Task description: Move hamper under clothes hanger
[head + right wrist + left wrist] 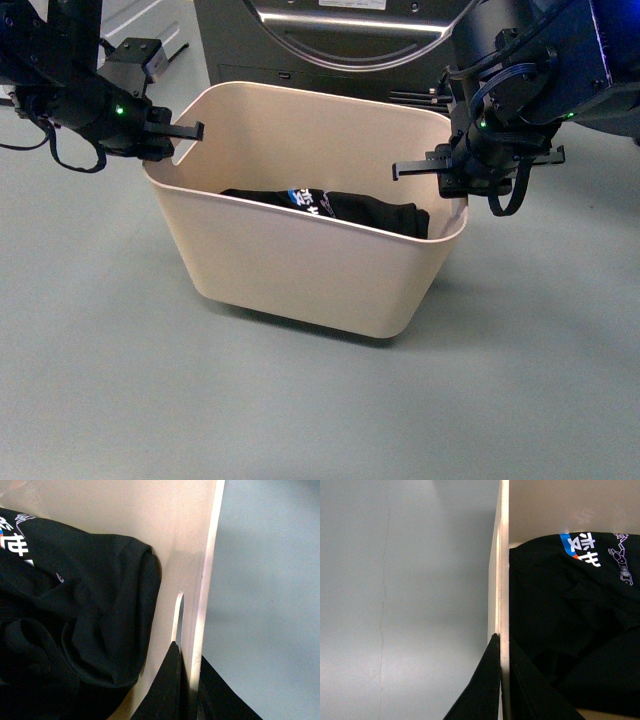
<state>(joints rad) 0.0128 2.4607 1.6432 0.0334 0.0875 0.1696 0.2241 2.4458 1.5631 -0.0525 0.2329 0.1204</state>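
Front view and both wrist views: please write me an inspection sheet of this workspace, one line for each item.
Surface: grey floor.
Job's things: beige hamper holds a black garment; clothes hanger not in view.
Clutter: nothing seen.
Grippers: left gripper and right gripper each shut on a hamper wall.
Cables: black loops at both arms.
Surroundings: grey machine with round door behind hamper.
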